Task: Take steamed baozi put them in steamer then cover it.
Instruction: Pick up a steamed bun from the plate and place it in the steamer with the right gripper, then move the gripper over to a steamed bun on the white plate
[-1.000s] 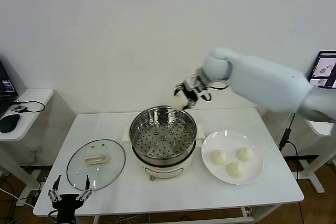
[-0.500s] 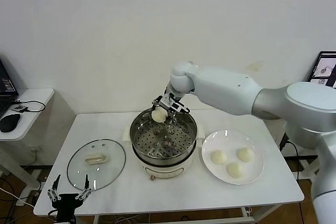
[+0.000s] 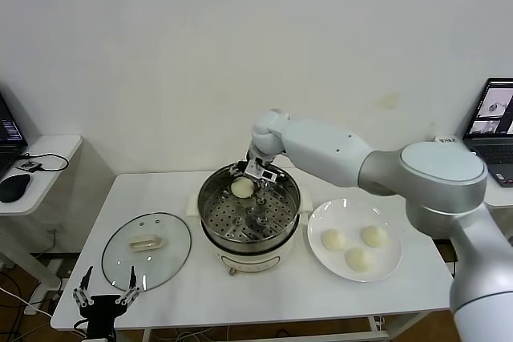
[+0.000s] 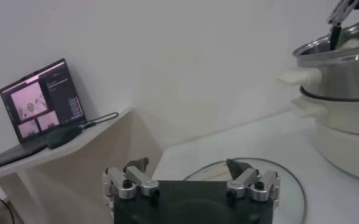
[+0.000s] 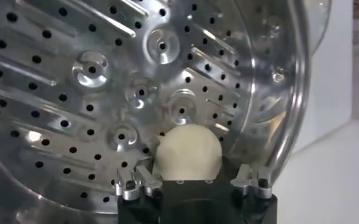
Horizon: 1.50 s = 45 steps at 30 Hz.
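Note:
The steamer (image 3: 210, 234) stands mid-table, its perforated tray (image 5: 75, 91) bare apart from one bun. My right gripper (image 3: 244, 185) reaches down into the back of the pot, letting go of a cream-white baozi (image 3: 242, 188). In the right wrist view that baozi (image 5: 186, 149) sits on the tray near the wall. Three more baozi (image 3: 359, 259) lie on the white plate (image 3: 321, 218) to the right of the steamer. My left gripper (image 3: 107, 298) is parked, open and empty, near the table's front left corner; it also shows in the left wrist view (image 4: 188, 167).
The glass lid with a cream handle (image 3: 147, 250) lies flat on the table left of the steamer, also in the left wrist view (image 4: 289, 182). Side desks with laptops stand at far left (image 3: 32, 158) and far right (image 3: 493, 118).
My right gripper has carried the baozi from above and behind the steamer's rim leftward and down into the pot. The left arm has not moved.

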{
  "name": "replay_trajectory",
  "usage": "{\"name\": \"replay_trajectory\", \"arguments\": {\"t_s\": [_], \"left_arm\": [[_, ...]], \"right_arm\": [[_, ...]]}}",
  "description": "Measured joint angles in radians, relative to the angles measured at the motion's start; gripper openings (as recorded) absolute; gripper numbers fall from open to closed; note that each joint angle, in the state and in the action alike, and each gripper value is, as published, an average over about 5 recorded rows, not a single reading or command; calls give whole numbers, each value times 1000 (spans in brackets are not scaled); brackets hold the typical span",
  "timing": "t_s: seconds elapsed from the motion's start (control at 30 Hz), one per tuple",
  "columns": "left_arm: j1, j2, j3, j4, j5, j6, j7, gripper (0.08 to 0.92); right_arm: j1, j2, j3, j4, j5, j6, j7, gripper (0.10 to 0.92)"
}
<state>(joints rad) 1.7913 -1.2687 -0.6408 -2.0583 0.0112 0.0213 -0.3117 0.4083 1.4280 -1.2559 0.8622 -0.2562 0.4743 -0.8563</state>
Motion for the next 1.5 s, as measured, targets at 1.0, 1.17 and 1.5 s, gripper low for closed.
{"name": "replay_trajectory", "arguments": {"t_s": [1.0, 1.17, 1.5], "left_arm": [[20, 23, -10, -39, 1, 7, 19, 823], [20, 23, -4, -36, 5, 6, 19, 823], [30, 20, -9, -36, 7, 4, 20, 823]], "right_arm": [[188, -656, 49, 644, 393, -681, -139, 823], [134, -800, 76, 728, 375, -727, -147, 822], [-40, -925, 151, 784, 309, -766, -133, 823]]}}
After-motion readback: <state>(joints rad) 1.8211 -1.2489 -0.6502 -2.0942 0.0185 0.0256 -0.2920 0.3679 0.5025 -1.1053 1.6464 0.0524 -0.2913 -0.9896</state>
